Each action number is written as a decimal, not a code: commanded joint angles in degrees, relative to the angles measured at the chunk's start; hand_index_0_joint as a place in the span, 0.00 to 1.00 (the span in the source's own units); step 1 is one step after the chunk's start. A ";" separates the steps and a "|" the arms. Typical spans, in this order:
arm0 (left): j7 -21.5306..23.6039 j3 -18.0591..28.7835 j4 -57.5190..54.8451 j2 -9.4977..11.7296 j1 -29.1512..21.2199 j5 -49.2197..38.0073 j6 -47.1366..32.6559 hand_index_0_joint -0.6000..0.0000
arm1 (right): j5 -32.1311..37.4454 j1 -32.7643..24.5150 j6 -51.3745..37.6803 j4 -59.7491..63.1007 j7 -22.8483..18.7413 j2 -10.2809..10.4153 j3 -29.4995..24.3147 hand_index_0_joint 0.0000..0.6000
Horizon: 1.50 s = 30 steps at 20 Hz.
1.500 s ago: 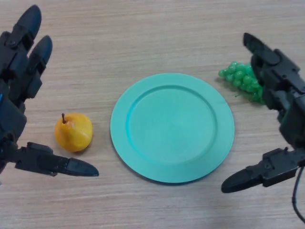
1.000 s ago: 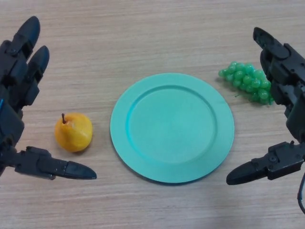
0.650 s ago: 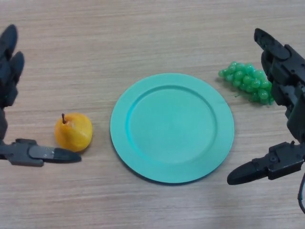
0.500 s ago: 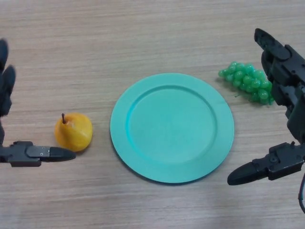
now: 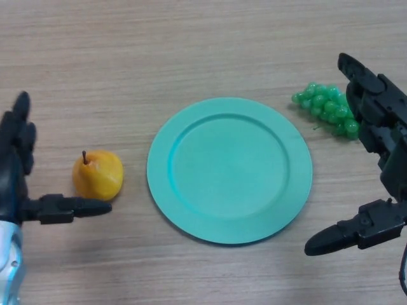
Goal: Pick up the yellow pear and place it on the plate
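resting on the table near its left edge, the pear (image 5: 97,175) is not yet grasped; the left hand (image 5: 19,184) is spread wide beside it, the plate (image 5: 229,169) bare, the right hand (image 5: 375,171) released.

We record two robot hands, both black. The left black plastic hand (image 5: 16,171) has thick, blocky fingers with rounded, tapered tips and a thumb built of squared segments ending in a glossy pointed tip. Below this hand, a silver-grey metallic forearm casing (image 5: 9,264) adjoins it. The right black plastic hand (image 5: 381,136) shows the same segmented, angular housings, with visible seams between the sections and a tapered thumb tip.
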 commanded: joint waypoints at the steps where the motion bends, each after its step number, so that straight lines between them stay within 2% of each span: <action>1: 4.06 1.20 2.58 2.57 -4.61 3.31 -11.88 1.00 | 1.09 -1.16 -8.52 -3.46 -1.94 -0.64 -3.03 0.00; 8: 6.16 -2.09 20.95 2.04 -12.89 5.00 -18.01 1.00 | 0.93 0.56 -8.70 -7.09 -1.51 -0.92 -6.58 0.00; 14: 1.79 -4.15 34.17 0.64 -19.82 4.03 -20.79 1.00 | -2.73 0.53 -7.18 -9.30 -2.30 -0.54 -5.93 0.00; 16: 1.82 -4.24 34.73 0.48 -20.05 3.98 -21.07 0.67 | -3.06 0.43 -7.12 -9.49 -2.55 -0.52 -5.85 0.00; 17: 2.10 -4.40 35.20 0.34 -20.13 4.21 -21.47 0.42 | -3.55 0.43 -7.23 -9.67 -2.68 -0.54 -5.66 0.00; 18: 2.31 -4.62 35.53 0.24 -20.08 4.63 -21.73 0.25 | -3.87 0.48 -7.08 -9.99 -2.70 -0.50 -5.53 0.00; 19: 1.70 -5.07 35.83 0.13 -19.77 5.34 -21.25 0.00 | -4.06 0.14 -6.32 -10.70 -2.91 -0.29 -5.32 0.00; 21: 0.32 -5.12 34.24 0.49 -18.84 5.96 -19.18 0.00 | -3.98 0.43 -5.74 -11.33 -3.10 -0.10 -4.90 0.00; 23: 0.97 -5.15 32.49 1.49 -17.97 8.60 -18.55 0.00 | -3.30 0.94 -4.76 -12.56 -2.57 -0.21 -5.17 0.00; 24: 2.13 -5.22 32.25 1.99 -17.47 10.58 -20.24 0.00 | -2.91 0.93 -4.34 -12.84 -2.47 -0.16 -5.48 0.00; 27: 9.98 -4.02 29.35 4.17 -15.81 18.51 -23.98 0.00 | -3.04 1.16 -4.54 -13.61 -3.08 0.18 -5.25 0.00; 28: 9.79 -3.25 25.65 4.46 -14.51 17.98 -22.19 0.00 | -3.04 1.18 -4.73 -13.76 -3.23 0.22 -5.15 0.00; 30: 8.01 -1.55 15.97 3.70 -11.95 12.90 -19.08 0.00 | -2.62 1.26 -5.56 -14.15 -3.65 0.34 -5.73 0.00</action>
